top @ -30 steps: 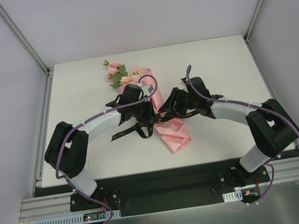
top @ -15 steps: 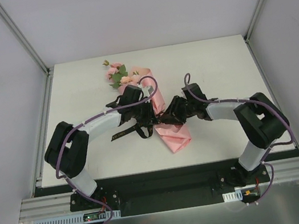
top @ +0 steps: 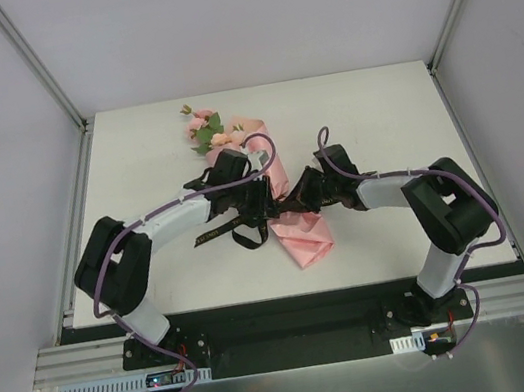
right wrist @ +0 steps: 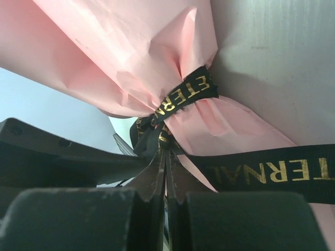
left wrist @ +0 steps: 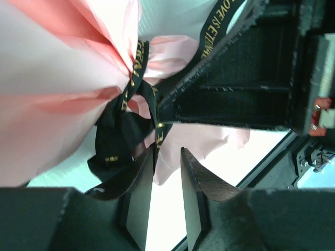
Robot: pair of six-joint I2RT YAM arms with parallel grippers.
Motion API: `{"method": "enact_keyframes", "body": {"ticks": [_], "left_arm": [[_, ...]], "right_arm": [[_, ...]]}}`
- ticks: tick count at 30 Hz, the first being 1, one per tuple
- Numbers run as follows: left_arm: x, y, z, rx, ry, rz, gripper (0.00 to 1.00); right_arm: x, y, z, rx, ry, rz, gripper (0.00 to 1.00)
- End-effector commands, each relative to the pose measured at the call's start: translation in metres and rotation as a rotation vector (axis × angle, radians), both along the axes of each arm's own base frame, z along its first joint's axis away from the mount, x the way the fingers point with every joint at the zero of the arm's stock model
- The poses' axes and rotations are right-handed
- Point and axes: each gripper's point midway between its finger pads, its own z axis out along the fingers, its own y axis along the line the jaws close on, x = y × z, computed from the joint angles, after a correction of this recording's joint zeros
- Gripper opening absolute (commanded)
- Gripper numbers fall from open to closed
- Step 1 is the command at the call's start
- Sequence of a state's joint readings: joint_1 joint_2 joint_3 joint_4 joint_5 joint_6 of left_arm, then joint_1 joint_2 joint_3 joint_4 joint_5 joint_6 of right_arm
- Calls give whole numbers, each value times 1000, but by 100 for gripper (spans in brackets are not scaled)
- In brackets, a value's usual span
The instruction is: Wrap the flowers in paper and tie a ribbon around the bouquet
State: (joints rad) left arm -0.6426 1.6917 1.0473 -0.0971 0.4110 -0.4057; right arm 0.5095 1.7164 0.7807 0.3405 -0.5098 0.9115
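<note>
The bouquet lies on the white table (top: pixel 380 114); the flowers (top: pixel 199 128) stick out of its far end and the pink paper (top: pixel 305 239) flares at its near end. A black ribbon (right wrist: pixel 188 94) with gold lettering cinches the paper (right wrist: pixel 131 42) into a waist and ends in a knot (left wrist: pixel 118 136). One ribbon tail (top: pixel 213 235) trails left on the table. My left gripper (left wrist: pixel 167 154) is open beside the knot, with only table and paper showing between its fingers. My right gripper (right wrist: pixel 165 151) is shut, its tips pinching ribbon at the knot. In the top view the two grippers (top: pixel 262 208) (top: pixel 294 205) meet at the waist.
Metal frame rails (top: pixel 71 209) and grey walls border the table on both sides. The arm bases sit on a black mount (top: pixel 286 329) at the near edge. Purple cables (top: pixel 257 141) loop over both wrists. Another ribbon tail (right wrist: pixel 272 175) crosses the right wrist view.
My right gripper moved in to the knot and closed on the ribbon. My left gripper, shut before, has opened. The bouquet stayed in place.
</note>
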Motion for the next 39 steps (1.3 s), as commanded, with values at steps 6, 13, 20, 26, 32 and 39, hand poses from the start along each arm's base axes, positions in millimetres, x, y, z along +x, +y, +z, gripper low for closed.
{"method": "enact_keyframes", "body": {"ticks": [6, 13, 20, 26, 32, 39], "left_arm": [[11, 24, 68, 22, -205, 59, 28], [26, 22, 49, 138, -206, -41, 21], [31, 11, 25, 160, -136, -82, 24], [31, 10, 8, 183, -95, -83, 25], [39, 6, 7, 184, -94, -62, 16], [49, 11, 22, 192, -159, -5, 0]], "right_arm": [[7, 6, 18, 40, -87, 30, 0], [5, 4, 16, 40, -83, 33, 1], [5, 4, 23, 50, -97, 36, 0], [4, 4, 23, 53, -97, 38, 0], [3, 4, 20, 52, -92, 42, 0], [0, 3, 19, 50, -97, 52, 0]]}}
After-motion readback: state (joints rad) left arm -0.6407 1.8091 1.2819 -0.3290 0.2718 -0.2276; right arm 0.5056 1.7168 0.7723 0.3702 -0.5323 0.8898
